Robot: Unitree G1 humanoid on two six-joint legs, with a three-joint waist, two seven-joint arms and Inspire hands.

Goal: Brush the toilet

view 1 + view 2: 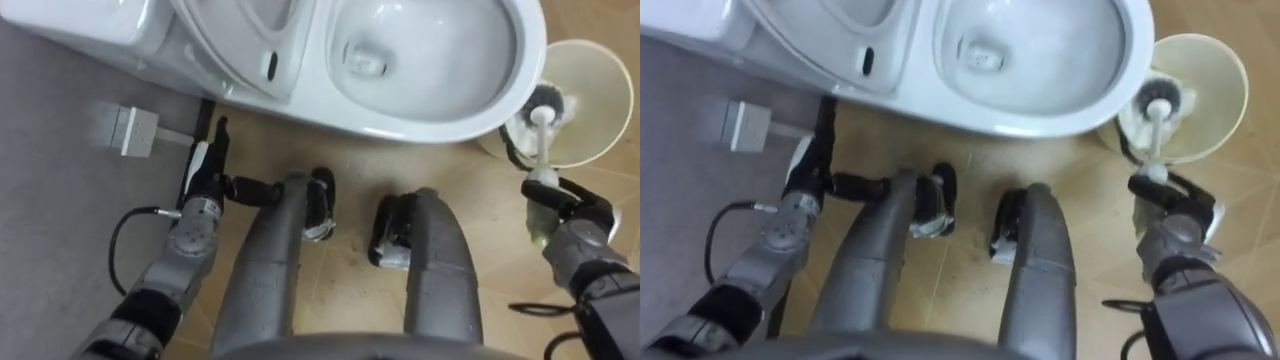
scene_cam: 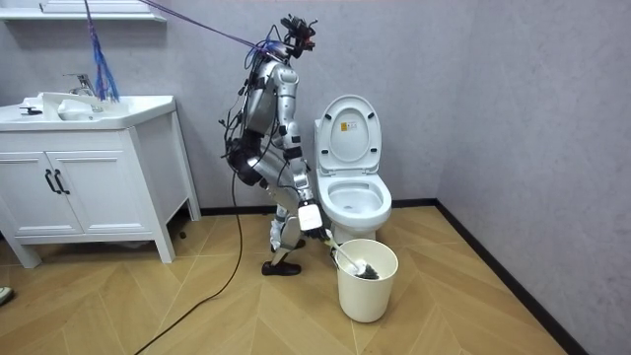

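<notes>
Partly hidden by the right robot hand (image 1: 568, 212), brush (image 1: 542, 122) reaches into bucket (image 1: 603, 85).

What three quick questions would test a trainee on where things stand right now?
1. True or false: the brush head sits inside the toilet bowl.
2. Which hand grips the brush handle? A, left hand; B, right hand.
3. Fill in: the toilet lid is ___.
Key: 1 false, it is in the bucket; 2 B; 3 raised.
</notes>
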